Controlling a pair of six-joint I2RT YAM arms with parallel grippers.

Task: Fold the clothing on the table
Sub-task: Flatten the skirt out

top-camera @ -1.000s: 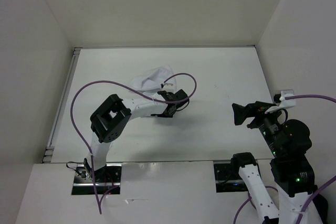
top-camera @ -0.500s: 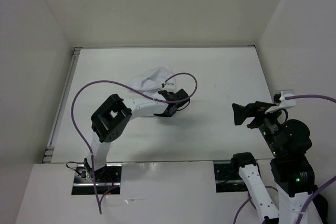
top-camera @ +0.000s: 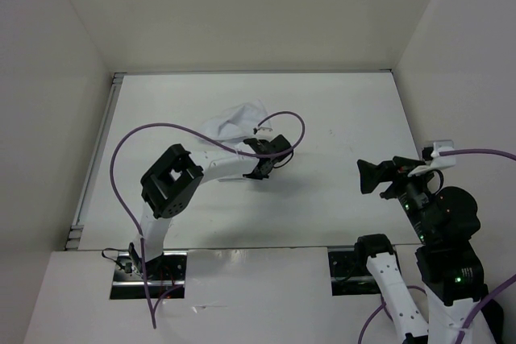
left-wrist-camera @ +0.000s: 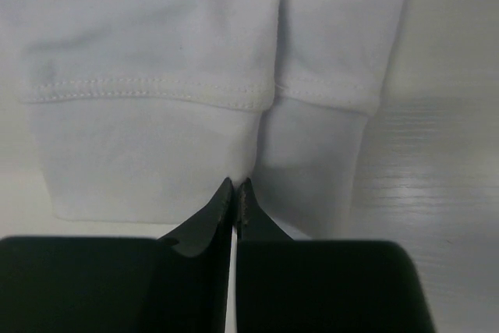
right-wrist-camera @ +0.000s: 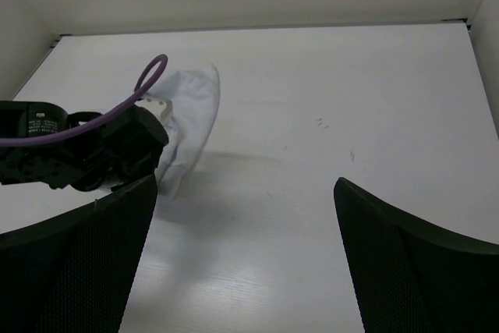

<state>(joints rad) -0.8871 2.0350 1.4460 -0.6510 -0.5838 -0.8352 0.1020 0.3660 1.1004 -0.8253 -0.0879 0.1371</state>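
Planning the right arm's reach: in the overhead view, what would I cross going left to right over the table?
left arm's elbow → clothing → right claw. The left claw, shut at the clothing's hem, overlaps it, so it is left out of the order.

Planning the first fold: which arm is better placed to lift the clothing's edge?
Left: the left gripper is shut on the clothing; the right gripper hangs open over the table, well apart.

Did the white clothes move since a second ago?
No. The clothing lies just as far from the back edge of the table as before.
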